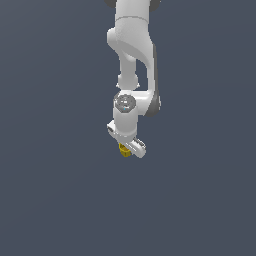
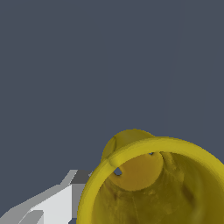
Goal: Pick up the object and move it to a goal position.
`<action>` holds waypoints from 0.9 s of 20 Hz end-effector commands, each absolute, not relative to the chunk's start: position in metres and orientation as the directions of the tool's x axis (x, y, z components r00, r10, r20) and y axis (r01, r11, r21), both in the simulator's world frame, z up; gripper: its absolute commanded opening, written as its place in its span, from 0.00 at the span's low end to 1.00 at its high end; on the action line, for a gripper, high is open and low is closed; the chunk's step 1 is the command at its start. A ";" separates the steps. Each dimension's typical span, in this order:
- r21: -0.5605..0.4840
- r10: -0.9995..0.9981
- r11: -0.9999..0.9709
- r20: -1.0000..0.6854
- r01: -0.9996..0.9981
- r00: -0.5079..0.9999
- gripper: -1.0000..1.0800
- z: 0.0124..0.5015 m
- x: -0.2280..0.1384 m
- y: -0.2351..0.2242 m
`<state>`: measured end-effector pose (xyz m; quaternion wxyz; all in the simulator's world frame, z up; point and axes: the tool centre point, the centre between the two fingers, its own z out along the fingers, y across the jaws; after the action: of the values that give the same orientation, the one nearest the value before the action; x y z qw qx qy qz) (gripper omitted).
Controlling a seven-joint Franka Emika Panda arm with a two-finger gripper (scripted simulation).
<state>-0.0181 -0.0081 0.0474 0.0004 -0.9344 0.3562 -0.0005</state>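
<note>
The yellow cup (image 1: 124, 150) is sitting right at the tip of the pincer (image 1: 131, 146), tucked under the white arm (image 1: 131, 55); whether the fingers are clamping it cannot be told. Judging by its thin rim and hollow body, it is probably light, stiff and rather slick, so gripping across the outer wall near the rim seems wisest. The wrist view is showing the cup (image 2: 153, 183) from very close, its open mouth and inside, with one white finger (image 2: 48, 203) beside it. The exterior view is showing only a small yellow patch.
</note>
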 end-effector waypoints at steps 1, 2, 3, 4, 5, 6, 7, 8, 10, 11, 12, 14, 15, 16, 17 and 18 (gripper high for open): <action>0.000 -0.666 -0.746 0.000 -0.666 0.746 0.00 0.046 -0.019 -0.009; 0.000 -0.666 -0.746 0.000 -0.666 0.746 0.00 0.046 -0.019 -0.009; 0.000 -0.666 -0.746 0.000 -0.666 0.746 0.00 0.046 -0.019 -0.009; 0.000 -0.666 -0.746 0.000 -0.666 0.746 0.00 0.046 -0.019 -0.009; -0.001 -0.666 -0.746 0.001 -0.666 0.746 0.00 0.047 -0.018 -0.008; -0.001 -0.666 -0.746 0.001 -0.666 0.746 0.00 0.048 -0.018 -0.008; -0.001 -0.666 -0.746 0.001 -0.666 0.746 0.00 0.048 -0.019 -0.008; -0.001 -0.666 -0.746 0.001 -0.666 0.746 0.00 0.049 -0.019 -0.008; -0.001 -0.666 -0.746 0.001 -0.666 0.746 0.00 0.052 -0.021 -0.007; -0.001 -0.666 -0.746 0.001 -0.666 0.746 0.00 0.054 -0.022 -0.007; -0.001 -0.666 -0.746 0.001 -0.666 0.746 0.00 0.057 -0.023 -0.006; -0.001 -0.666 -0.746 0.000 -0.666 0.746 0.00 0.063 -0.026 -0.005; -0.001 -0.666 -0.746 0.000 -0.666 0.746 0.00 0.067 -0.028 -0.005; -0.001 -0.666 -0.746 0.000 -0.666 0.746 0.00 0.071 -0.030 -0.004; -0.001 -0.666 -0.746 0.000 -0.666 0.746 0.00 0.076 -0.033 -0.003; -0.001 -0.666 -0.746 0.000 -0.666 0.746 0.00 0.081 -0.035 -0.002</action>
<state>-0.0325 -0.0037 0.0729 0.0002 -0.9343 0.3564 0.0006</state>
